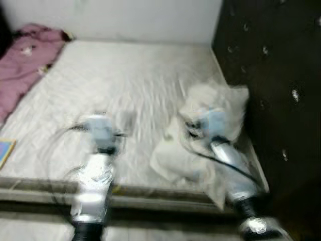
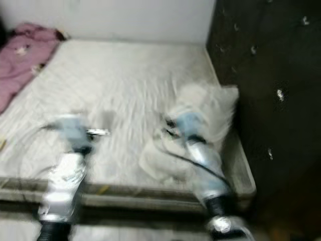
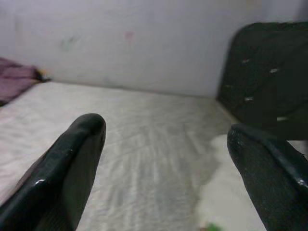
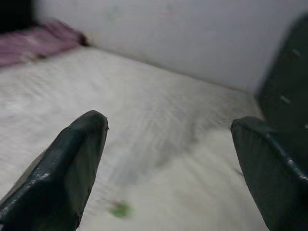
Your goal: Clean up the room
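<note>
Left eye view, blurred, likely from camera motion. Both arms are raised over a bed [image 1: 125,85] with a bare, whitish, finely ribbed mattress.

Progress, judged from how things lie: the tidy-up looks far from finished. A white pillow [image 1: 220,108] sits at the bed's right edge against a dark tufted headboard [image 1: 271,75], with another white pillow lying just in front of it near the foot edge. A pink blanket [image 1: 22,65] is bunched at the far left corner of the bed. A small blue and yellow flat item [image 1: 6,149] lies at the left edge; too blurred to identify. None of these looks put away or straightened.

Hands: the left hand [image 3: 166,159] has its fingers spread wide apart and holds nothing, hovering over open mattress. The right hand [image 4: 168,159] is likewise spread wide and empty; it sits over or just beside the pillows, and a small green speck [image 4: 120,208] lies on the white fabric below it. Contact with the fabric cannot be confirmed.

Likely next: the right hand appears best placed for the pillows.

Room: plain white wall [image 1: 125,17] behind the bed; dark upholstered panel with shiny buttons on the right. Mattress surface wrinkled, otherwise bare in the middle.
</note>
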You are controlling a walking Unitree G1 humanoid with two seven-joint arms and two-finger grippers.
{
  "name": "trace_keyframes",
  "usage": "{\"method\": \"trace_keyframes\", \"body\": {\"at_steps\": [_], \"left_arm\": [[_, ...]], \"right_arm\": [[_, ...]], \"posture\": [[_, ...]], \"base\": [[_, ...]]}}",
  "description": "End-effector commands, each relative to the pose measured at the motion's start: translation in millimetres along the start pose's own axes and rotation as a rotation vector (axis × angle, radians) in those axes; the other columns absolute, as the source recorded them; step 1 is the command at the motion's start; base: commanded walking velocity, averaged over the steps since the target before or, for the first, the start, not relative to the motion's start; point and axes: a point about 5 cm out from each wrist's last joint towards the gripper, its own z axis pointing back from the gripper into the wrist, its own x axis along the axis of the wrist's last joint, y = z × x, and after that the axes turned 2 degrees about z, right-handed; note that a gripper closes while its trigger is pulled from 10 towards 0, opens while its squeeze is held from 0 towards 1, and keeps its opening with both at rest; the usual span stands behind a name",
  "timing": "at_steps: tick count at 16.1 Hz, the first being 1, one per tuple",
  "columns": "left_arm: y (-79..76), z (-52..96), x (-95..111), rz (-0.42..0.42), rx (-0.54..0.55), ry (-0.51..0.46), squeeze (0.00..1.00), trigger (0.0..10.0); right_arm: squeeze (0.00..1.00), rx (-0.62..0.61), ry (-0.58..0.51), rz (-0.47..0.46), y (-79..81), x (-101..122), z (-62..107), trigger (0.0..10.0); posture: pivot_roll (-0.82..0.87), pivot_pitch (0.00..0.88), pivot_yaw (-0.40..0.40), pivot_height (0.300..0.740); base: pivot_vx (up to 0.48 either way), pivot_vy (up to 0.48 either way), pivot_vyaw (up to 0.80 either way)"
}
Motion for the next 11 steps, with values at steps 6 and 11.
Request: {"method": "trace_keyframes", "body": {"at_steps": [6,11], "left_arm": [[19.8,2.5,-4.2,-0.058,0.074,0.04,0.0,10.0],[16.9,1.9,-4.8,-0.058,0.053,0.041,0.0,10.0]], "right_arm": [[0.0,0.05,-0.043,-0.023,17.5,11.5,-8.1,10.0],[0.0,0.042,-0.037,-0.031,16.0,9.9,-8.0,10.0]], "posture": [[-0.04,0.0,-0.015,0.74],[-0.04,0.0,-0.012,0.74]], "base": [[0.0,0.0,0.0],[0.0,-0.216,-0.29]]}}
